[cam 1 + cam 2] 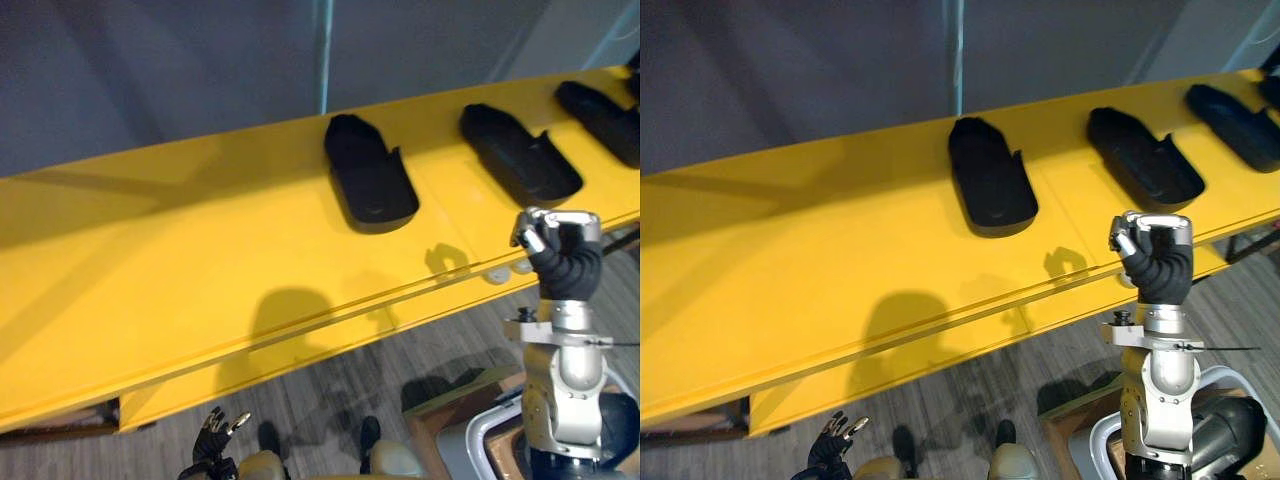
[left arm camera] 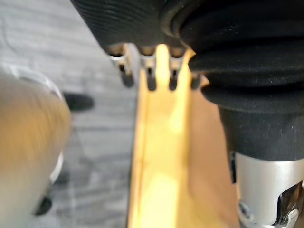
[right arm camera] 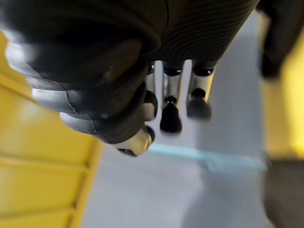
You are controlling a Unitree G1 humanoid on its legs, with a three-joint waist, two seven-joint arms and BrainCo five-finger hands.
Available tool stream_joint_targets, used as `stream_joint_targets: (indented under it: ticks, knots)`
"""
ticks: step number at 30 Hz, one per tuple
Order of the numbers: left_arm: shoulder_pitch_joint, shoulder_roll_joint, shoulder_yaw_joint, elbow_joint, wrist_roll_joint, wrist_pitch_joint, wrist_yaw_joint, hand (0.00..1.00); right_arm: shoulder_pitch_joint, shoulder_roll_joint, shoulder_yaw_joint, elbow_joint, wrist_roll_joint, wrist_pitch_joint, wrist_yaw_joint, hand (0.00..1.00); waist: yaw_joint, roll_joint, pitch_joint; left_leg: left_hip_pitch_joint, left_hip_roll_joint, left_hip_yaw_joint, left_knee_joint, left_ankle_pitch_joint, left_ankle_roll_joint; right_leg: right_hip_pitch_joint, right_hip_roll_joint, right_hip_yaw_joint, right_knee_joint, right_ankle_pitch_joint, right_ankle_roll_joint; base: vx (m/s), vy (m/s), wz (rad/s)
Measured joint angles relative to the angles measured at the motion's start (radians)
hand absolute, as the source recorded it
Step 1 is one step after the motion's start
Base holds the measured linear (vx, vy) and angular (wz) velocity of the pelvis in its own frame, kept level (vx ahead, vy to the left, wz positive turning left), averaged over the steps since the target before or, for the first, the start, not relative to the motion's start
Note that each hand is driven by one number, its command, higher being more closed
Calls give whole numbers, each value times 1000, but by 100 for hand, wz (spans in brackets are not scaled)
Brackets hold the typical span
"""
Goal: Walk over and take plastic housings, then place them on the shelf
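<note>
Plastic housings (image 1: 370, 175), three black ones, lie in a row on the yellow shelf (image 1: 150, 260), none of them in a hand. The right hand (image 1: 556, 240) is raised by the shelf's front edge, its fingers loose and empty, with the middle housing (image 1: 520, 152) nearest. The left hand (image 1: 213, 432) hangs low over the grey floor (image 1: 330, 395), fingers spread.

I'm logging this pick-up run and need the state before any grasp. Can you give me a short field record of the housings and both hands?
surface: long yellow table
housings: at least three, black, lying on it in a row, apart: left housing, middle housing, right housing
right: right hand raised by the table's front edge, empty
left: left hand low, below the table's edge, empty
picked up: none
</note>
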Motion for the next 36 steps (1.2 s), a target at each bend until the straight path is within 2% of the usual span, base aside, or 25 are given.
stream_joint_targets:
  ticks: [2, 3, 5, 6, 8, 9, 11, 14, 15, 17, 18, 21, 24, 26, 27, 28, 29, 30, 32, 34, 35, 36]
  knots:
    - [-4, -6, -2, 23, 12, 7, -1, 0, 50, 29, -15, 20, -1, 30, -45, 0, -5, 9, -17, 16, 5, 29, 0, -9, -2, 0, 8, 29, -4, 5, -1, -10, 1, -52]
    - [-4, -7, -3, 39, 14, 8, -1, 0, 81, 50, -18, 52, 0, 44, -72, 0, -20, 15, -27, 26, 7, 49, 0, -13, -3, -2, 12, 49, -5, 8, -1, -26, 10, -51]
    - [-4, -8, -11, 48, 40, 20, -3, 0, 137, 85, -23, 93, 1, 51, -101, 0, -28, 29, -35, 37, 10, 79, 0, -20, -5, -4, 17, 78, -5, 11, -2, -42, 10, -48]
    - [-4, -13, -17, 60, 50, 25, -5, 0, 177, 107, -27, 98, 3, 50, -113, 0, -48, 37, -39, 42, 10, 92, -1, -22, -5, -6, 19, 95, -6, 13, -2, -20, 6, -32]
    - [-4, -21, -18, 75, 51, 26, -7, 0, 229, 138, -36, 98, 22, 32, -124, 0, -60, 48, -44, 53, 10, 123, -1, -29, -7, -12, 22, 120, -9, 17, -2, -25, 10, -43]
    - [0, -27, -19, 76, 51, 27, -10, 0, 253, 151, -37, 96, 71, 7, -122, 0, -76, 50, -45, 58, 9, 133, -5, -33, -7, -13, 22, 127, -10, 17, -1, -33, 7, -35]
    - [3, -27, -28, 76, 51, 33, -13, 0, 270, 168, -41, 95, 100, -21, -122, 0, -84, 55, -47, 65, 7, 137, -3, -39, -7, -16, 24, 146, -10, 17, -1, -24, 4, -25]
    - [3, -23, -34, 73, 44, 36, -13, 0, 245, 163, 3, 97, 101, -28, -104, 0, -67, 54, -48, 21, -2, 86, 79, -78, -4, -69, 32, 201, -2, 28, 1, -34, -7, -49]
    - [2, -35, -19, 56, 25, 21, -13, 0, 186, 134, 58, 117, 99, -29, -76, 0, -39, 59, -46, -26, -2, -68, 158, -152, 2, -112, 49, 266, -1, 45, 0, -35, -27, -107]
    - [-2, -34, -11, 43, -4, 14, -15, 0, 87, 106, 138, 196, 98, -27, -49, 0, -20, 65, -40, -61, -12, -117, 242, -212, 12, -131, 54, 325, -14, 71, 7, -53, 63, -103]
    - [-2, -34, -10, 36, -7, 4, -20, 0, 53, 104, 159, 233, 98, -26, -47, 0, -19, 61, -32, -97, -11, -128, 319, -254, 20, -138, 54, 340, -13, 79, 19, -74, 126, -49]
    - [-13, -36, -14, 32, -3, -10, -23, 0, 11, 89, 181, 269, 102, -26, -65, 0, -11, 79, -23, -206, -11, -173, 482, -337, 43, -196, 58, 351, 30, 80, 27, -82, 139, -14]
    - [-58, -28, -16, 26, 10, -9, -30, 0, 3, 87, 217, 292, 110, -18, -132, 0, 8, 66, 57, -227, -17, -184, 614, -389, 67, -210, 66, 385, 108, 71, 38, -137, 203, -28]
    - [-65, -15, -17, 12, 11, -4, -39, 0, 22, 96, 239, 295, 107, -19, -162, 0, 7, 49, 90, -208, -27, -184, 647, -404, 84, -204, 67, 408, 141, 72, 39, -181, 181, -51]
    - [-61, -7, -17, -3, 11, -1, -43, 0, 42, 112, 240, 295, 111, -22, -164, 0, 13, 31, 97, -186, -29, -150, 648, -411, 94, -202, 62, 406, 147, 85, 44, -154, 109, -74]
    - [-60, 1, -16, -9, 11, 8, -40, 0, 63, 126, 246, 295, 119, -29, -160, 0, 14, 16, 101, -169, -23, -113, 645, -415, 103, -197, 52, 371, 121, 118, 31, -257, 144, -85]
    - [-60, 4, -15, -12, 10, 17, -33, 0, 71, 130, 249, 296, 120, -30, -152, 0, 16, 14, 100, -168, -13, -93, 644, -415, 111, -192, 52, 357, 96, 138, 10, -278, 102, -95]
    - [-60, 9, -5, -8, 5, 36, -12, 0, 75, 131, 265, 304, 120, -31, -126, 0, 19, 17, 101, -174, 18, -53, 640, -409, 121, -201, 56, 306, 100, 141, -32, -274, 65, -88]
    - [-65, 13, -2, -3, -8, 67, 5, 0, 81, 132, 278, 306, 117, -48, -101, 0, 14, 21, 100, -177, 59, -26, 607, -380, 117, -230, 62, 227, 209, 118, -62, -144, 16, -64]
    - [-65, 16, 9, -2, -9, 75, 12, 0, 77, 133, 296, 307, 114, -69, -101, 0, 27, 38, 102, -180, 121, -16, 572, -341, 97, -245, 58, 198, 368, 70, -132, -49, -51, -44]
    - [-61, 22, 25, 1, -8, 75, 14, 0, 70, 133, 322, 309, 108, -71, -109, 0, 48, 48, 99, -177, 171, -2, 559, -325, 78, -249, 36, 186, 454, 45, -168, -57, -141, -67]
    - [-52, 36, 33, 18, -9, 74, 15, 0, 58, 136, 355, 313, 103, -69, -134, 0, 63, 42, 90, -176, 213, 10, 549, -313, 56, -253, 0, 178, 514, 39, -182, -52, -172, -66]
